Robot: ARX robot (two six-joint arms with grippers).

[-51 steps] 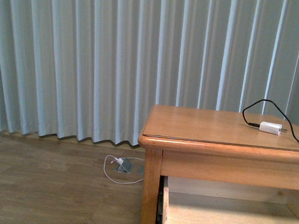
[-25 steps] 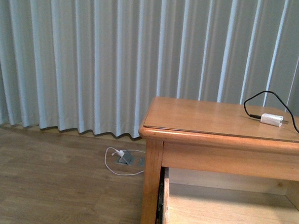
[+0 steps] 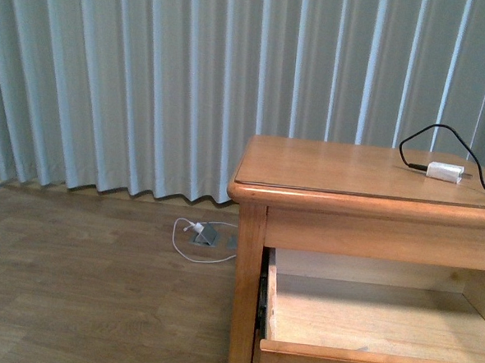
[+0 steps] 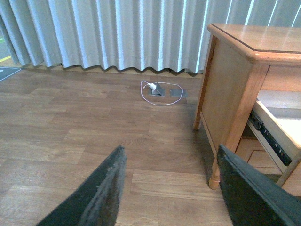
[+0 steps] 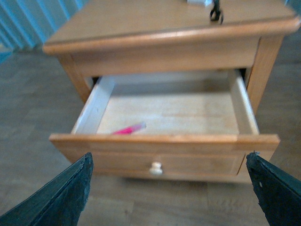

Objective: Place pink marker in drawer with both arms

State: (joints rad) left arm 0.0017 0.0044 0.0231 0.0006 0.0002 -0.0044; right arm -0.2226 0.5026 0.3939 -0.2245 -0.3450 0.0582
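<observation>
Pink against pale wood, the pink marker (image 5: 129,128) is seen lying inside the open drawer (image 5: 164,140), close behind its front panel and nearer one side wall. The left gripper (image 4: 170,150) is held wide open above the floor beside the nightstand (image 4: 235,84), empty. The right gripper (image 5: 169,159) is spread wide before the drawer front, and nothing is gripped.

Marker (image 5: 129,128) inside the pulled-out drawer (image 5: 164,139), near its front; charger plug (image 3: 445,171) atop the nightstand (image 3: 326,166).
</observation>
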